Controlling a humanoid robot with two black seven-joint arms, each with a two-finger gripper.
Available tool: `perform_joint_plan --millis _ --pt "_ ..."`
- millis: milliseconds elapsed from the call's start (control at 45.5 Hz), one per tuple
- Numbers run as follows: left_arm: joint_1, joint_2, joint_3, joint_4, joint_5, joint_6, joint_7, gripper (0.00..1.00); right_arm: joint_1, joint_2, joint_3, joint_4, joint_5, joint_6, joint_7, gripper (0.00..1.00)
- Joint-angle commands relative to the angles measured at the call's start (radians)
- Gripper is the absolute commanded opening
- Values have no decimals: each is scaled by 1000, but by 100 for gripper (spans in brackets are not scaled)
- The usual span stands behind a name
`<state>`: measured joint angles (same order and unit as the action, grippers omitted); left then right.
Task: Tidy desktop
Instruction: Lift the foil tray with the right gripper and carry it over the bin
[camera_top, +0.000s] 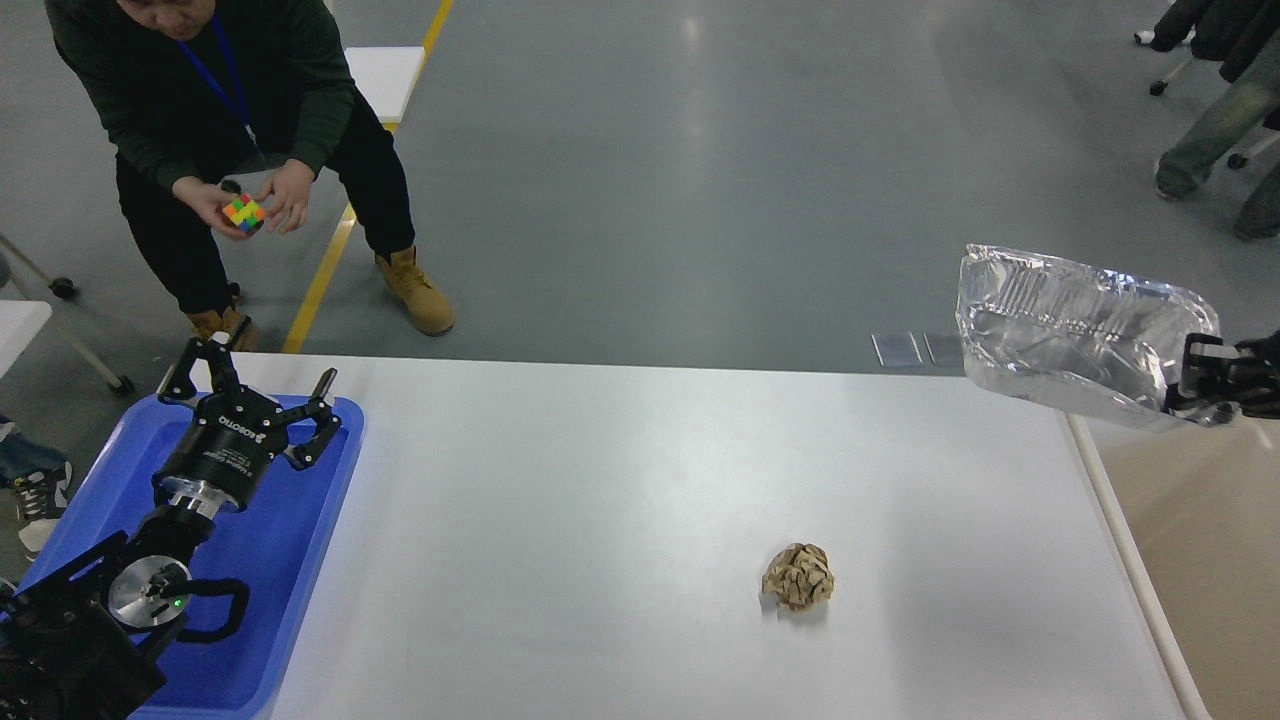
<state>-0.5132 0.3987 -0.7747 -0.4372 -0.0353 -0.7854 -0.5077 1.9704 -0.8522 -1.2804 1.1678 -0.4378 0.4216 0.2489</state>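
Currently the right pincer (1190, 385) grips a crumpled silver foil tray (1075, 335) by its edge above the beige bin (1200, 520); thin foil could slip. Left pincer (262, 390) spread wide.

head view | from above, facing forward-down | mid-range over desktop (640, 520) | floor beyond
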Motion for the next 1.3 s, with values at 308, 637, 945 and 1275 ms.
perform_joint_plan --millis 308,637,945,1275 --pt "1 0 0 0 0 0 0 99 232 -53 -7 12 -84 200 -2 0" --pt "1 0 0 0 0 0 0 99 150 -70 -5 -94 -107 190 -5 0" --pt "1 0 0 0 0 0 0 99 -146 -146 82 -408 -70 200 3 0" --pt "1 0 0 0 0 0 0 99 -564 -192 354 -674 -16 200 -5 0"
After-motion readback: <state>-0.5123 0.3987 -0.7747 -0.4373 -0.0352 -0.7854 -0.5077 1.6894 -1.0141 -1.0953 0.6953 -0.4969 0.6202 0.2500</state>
